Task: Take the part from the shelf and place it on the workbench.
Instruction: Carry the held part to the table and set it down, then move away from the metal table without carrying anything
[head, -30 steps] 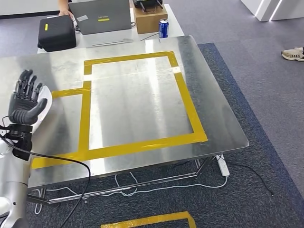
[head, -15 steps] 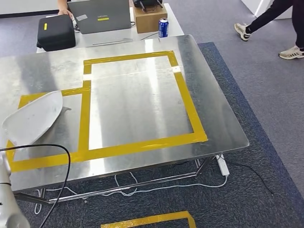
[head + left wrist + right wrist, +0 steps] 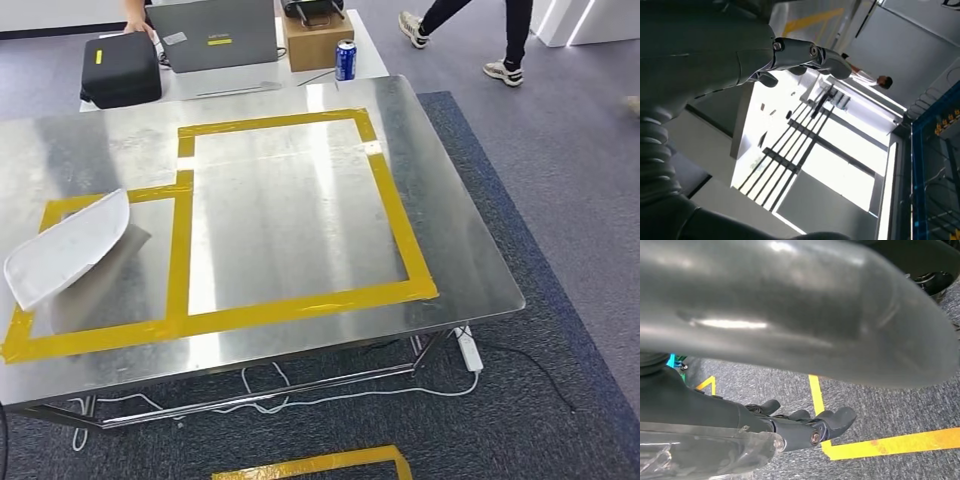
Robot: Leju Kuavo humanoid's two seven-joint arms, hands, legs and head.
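Head view: white curved part (image 3: 69,246) lies on the steel workbench (image 3: 468,265) at 9 o'clock inside the yellow-taped box, left hand (image 3: 753,60) empty with fingers extended, right hand (image 3: 806,427) loosely curled holding nothing; placement looks done, next just keep arms clear.

Black case (image 3: 121,68), laptop (image 3: 220,35), cardboard box (image 3: 315,44), blue can (image 3: 345,60) behind; person's legs (image 3: 483,25) walking.

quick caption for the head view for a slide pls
White part lies on the steel workbench inside the smaller yellow-taped box, no hand on it.
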